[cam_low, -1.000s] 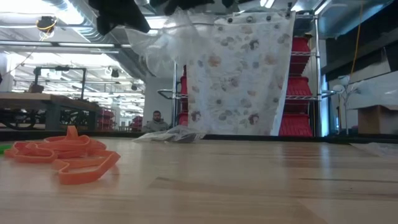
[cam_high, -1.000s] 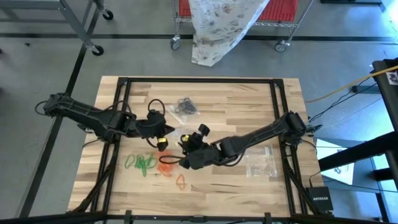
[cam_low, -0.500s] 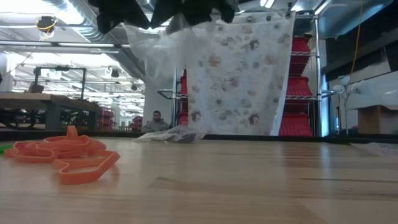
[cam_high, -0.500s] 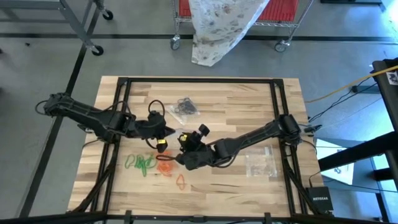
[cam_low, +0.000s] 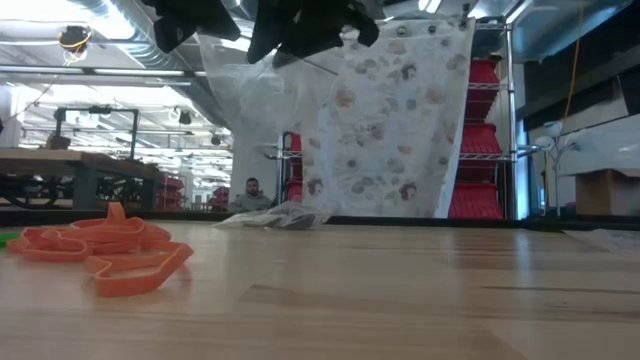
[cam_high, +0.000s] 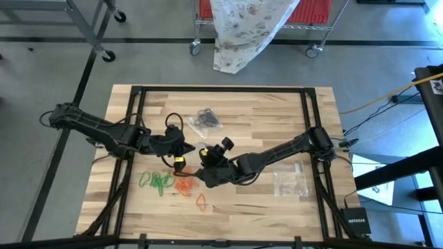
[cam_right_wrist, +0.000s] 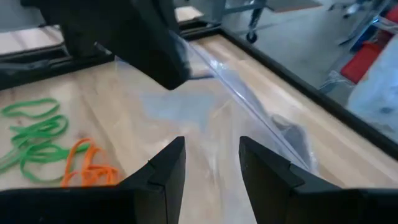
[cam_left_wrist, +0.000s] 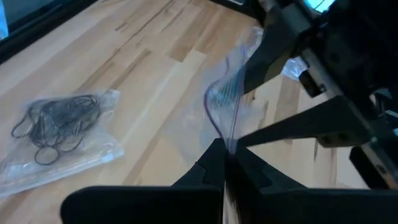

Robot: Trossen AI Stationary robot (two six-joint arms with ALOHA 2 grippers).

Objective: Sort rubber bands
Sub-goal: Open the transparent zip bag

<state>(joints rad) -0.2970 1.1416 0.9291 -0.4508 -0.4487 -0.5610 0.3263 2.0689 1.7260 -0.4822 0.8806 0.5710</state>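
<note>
My left gripper [cam_high: 187, 148] is over the table's middle, shut on a clear plastic bag [cam_left_wrist: 231, 93] that it holds up in the air. My right gripper [cam_high: 199, 170] faces it from the right, open, with its two fingers [cam_left_wrist: 277, 46] spread at the bag's edge. Green rubber bands [cam_high: 156, 182] and orange ones [cam_high: 185, 187] lie loose on the wood below and nearer the front edge. In the low view the orange rubber bands [cam_low: 110, 252] lie flat at the left and the bag [cam_low: 240, 100] hangs from above. My left gripper pinches an edge of the clear bag [cam_left_wrist: 229, 142] between its two fingers. The bag is lifted clear of the table and reaches out past the fingertips toward my right gripper. Whether my right gripper touches the film [cam_right_wrist: 242, 99], I cannot tell.
A second clear bag holding black rubber bands [cam_high: 205, 119] lies toward the far edge. Another clear bag [cam_high: 291, 181] lies at the right. A black frame [cam_high: 308, 124] runs around the work area. A cart with a patterned cloth [cam_high: 242, 31] stands beyond the table.
My right gripper has come down and a little toward the left gripper and the bag, tipping as it went; in the low view it now reaches lower into the picture. The bag stays held up by my left gripper.
</note>
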